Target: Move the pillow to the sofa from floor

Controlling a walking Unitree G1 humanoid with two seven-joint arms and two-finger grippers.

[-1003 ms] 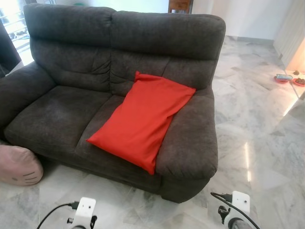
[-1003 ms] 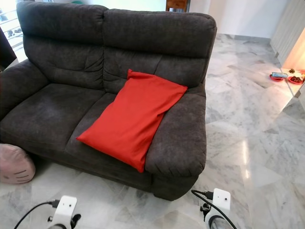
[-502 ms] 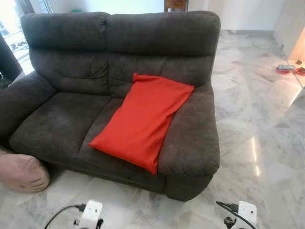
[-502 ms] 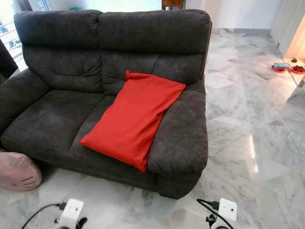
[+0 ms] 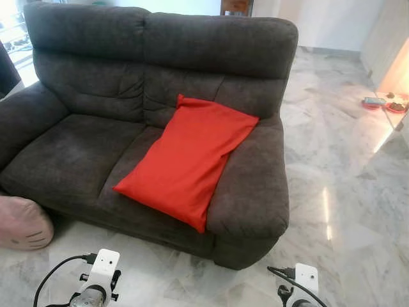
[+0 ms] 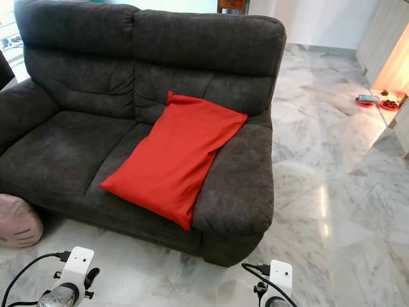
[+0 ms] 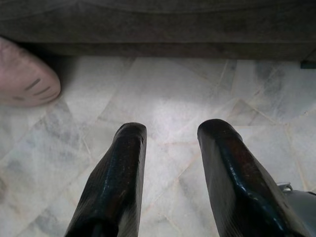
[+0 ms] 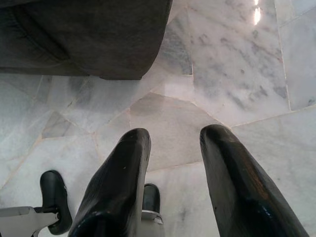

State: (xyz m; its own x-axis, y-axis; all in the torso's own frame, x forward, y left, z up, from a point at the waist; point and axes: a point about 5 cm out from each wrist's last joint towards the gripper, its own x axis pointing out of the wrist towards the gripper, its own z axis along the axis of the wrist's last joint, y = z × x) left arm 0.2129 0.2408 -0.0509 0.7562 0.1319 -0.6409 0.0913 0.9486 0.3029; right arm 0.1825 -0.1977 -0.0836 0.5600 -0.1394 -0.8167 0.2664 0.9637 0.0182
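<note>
Sofa: a dark grey two-seat sofa (image 5: 96,137) filled the upper left and centre of the head views, standing on the pale marble floor (image 5: 345,192).
Pillow: the red pillow (image 5: 188,160) lay on the sofa, centre of frame, slanted across the right-hand seat; its upper end leaned against the backrest and its right side lay along the inner edge of the right armrest, while its lower corner reached the seat's front edge.
Pink cushion: a pink plush cushion (image 5: 22,222) with dark whisker-like marks sat on the floor at the left edge, touching the sofa's front base; it also appeared at the upper left of the left wrist view (image 7: 24,79).
Left gripper: the left gripper (image 7: 170,143) hung low over bare marble in front of the sofa base, fingers (image 7: 123,168) spread apart with nothing between them.
Right gripper: the right gripper (image 8: 173,148) hung over the marble near the sofa's corner, fingers (image 8: 123,173) likewise spread and holding nothing.
Arms: both wrist housings showed at the bottom edge of the head views, left (image 5: 102,268) and right (image 5: 303,281), each trailing a black cable.
Far right: small red dishes (image 5: 374,102) sat on the floor near the upper right edge, too small to detail.
Writing: no brand, label or readable text could be made out anywhere.
</note>
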